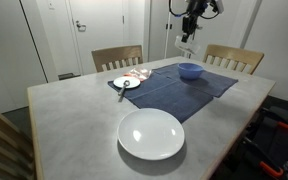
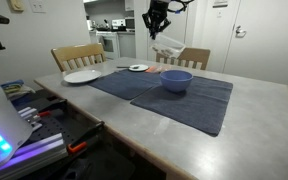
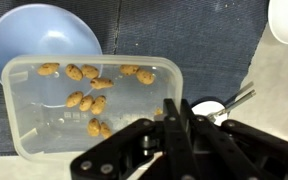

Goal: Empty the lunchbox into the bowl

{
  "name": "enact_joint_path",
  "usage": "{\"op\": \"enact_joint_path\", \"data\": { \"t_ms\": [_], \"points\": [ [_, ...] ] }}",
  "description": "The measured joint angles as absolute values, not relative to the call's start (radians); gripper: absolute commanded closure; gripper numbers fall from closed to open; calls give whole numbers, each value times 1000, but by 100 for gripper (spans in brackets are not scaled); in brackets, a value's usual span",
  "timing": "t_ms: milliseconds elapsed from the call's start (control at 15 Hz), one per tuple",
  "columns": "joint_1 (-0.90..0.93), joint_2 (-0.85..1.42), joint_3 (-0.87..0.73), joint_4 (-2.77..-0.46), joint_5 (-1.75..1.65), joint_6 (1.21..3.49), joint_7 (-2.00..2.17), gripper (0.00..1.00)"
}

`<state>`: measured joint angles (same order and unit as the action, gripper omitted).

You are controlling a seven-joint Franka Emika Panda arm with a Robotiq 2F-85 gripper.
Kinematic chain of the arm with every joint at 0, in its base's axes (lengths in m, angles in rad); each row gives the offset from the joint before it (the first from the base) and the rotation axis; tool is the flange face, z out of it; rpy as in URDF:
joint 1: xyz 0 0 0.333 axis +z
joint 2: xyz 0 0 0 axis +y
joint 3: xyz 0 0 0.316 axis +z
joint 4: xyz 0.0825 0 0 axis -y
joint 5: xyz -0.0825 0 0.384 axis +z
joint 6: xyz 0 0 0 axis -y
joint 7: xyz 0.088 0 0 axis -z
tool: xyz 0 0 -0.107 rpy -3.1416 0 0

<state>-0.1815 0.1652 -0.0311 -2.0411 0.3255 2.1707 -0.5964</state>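
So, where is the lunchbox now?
In both exterior views the lunchbox is held up in the hand, above the blue bowl on the dark mat.

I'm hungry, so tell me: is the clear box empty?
No, in the wrist view the lunchbox holds several small brown food pieces.

The end effector [image 3: 174, 110] was black. The lunchbox [image 3: 39, 125] at its tip was clear and faintly milky, with golden-brown pieces [image 3: 84, 100] inside. Beneath the end effector, the bowl [image 3: 39, 40] looked pale blue in the wrist view and a deeper blue in both exterior views. The cloth [image 1: 174, 92] under the end effector was plain dark navy. The desk [image 1: 74, 120] was mottled light grey. Well away from the end effector, the large dish [image 1: 151, 134] and the small plate [image 1: 127, 83] were white.
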Motion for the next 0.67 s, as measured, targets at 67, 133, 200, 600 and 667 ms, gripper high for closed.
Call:
{"op": "enact_joint_path", "data": {
  "t_ms": [67, 133, 200, 600, 667],
  "points": [
    [-187, 166, -44, -2032, 331, 2151, -599, 98],
    [-196, 167, -55, -2021, 343, 2128, -611, 98],
    [-206, 167, -66, -2009, 365, 2104, -630, 98],
    [-285, 194, -118, -1914, 531, 1959, -846, 98],
    [-299, 208, -125, -1896, 562, 1929, -890, 98]
  ]
}}
